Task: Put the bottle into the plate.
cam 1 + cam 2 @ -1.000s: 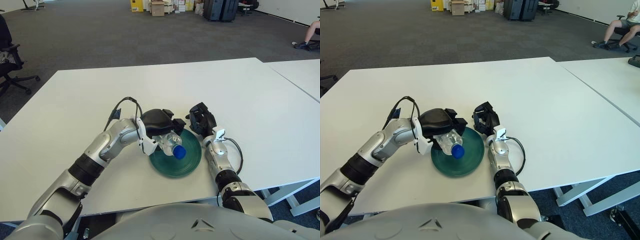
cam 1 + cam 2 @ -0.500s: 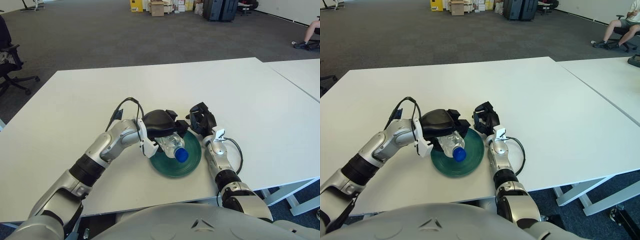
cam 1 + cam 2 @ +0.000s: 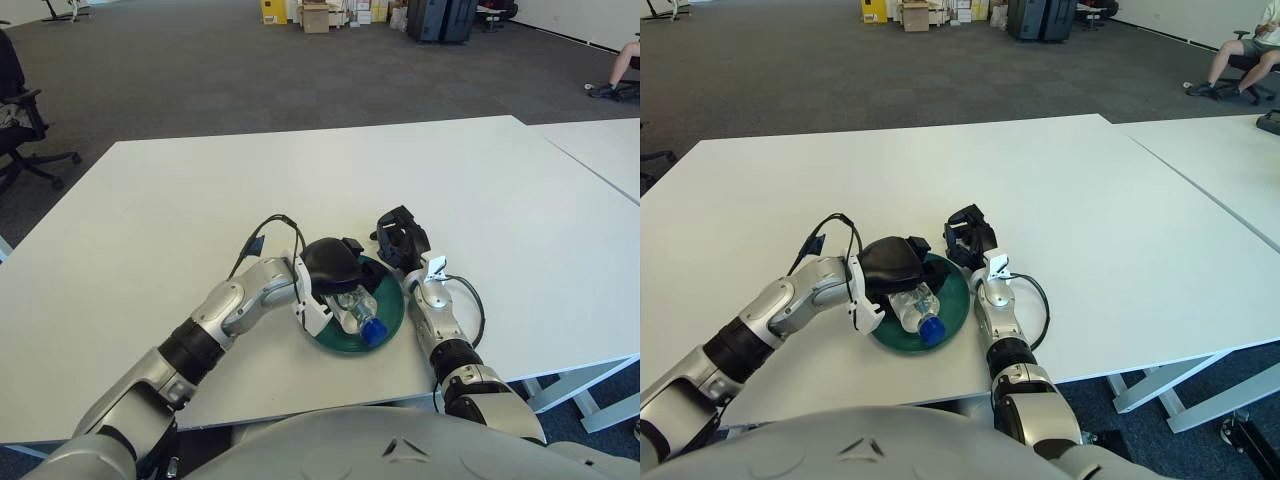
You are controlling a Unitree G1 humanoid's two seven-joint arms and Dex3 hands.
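One second back, the clear blue-capped bottle (image 3: 357, 313) hung higher over the green plate (image 3: 390, 322). It now lies low inside the plate, left hand (image 3: 332, 268) clamped around it; release remains. Right hand (image 3: 399, 240), curled and empty, sits beside the plate's right rim on the counter (image 3: 480, 190).

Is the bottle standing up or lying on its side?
On its side: the bottle lies across the plate, cap toward the robot, left robot hand over it.
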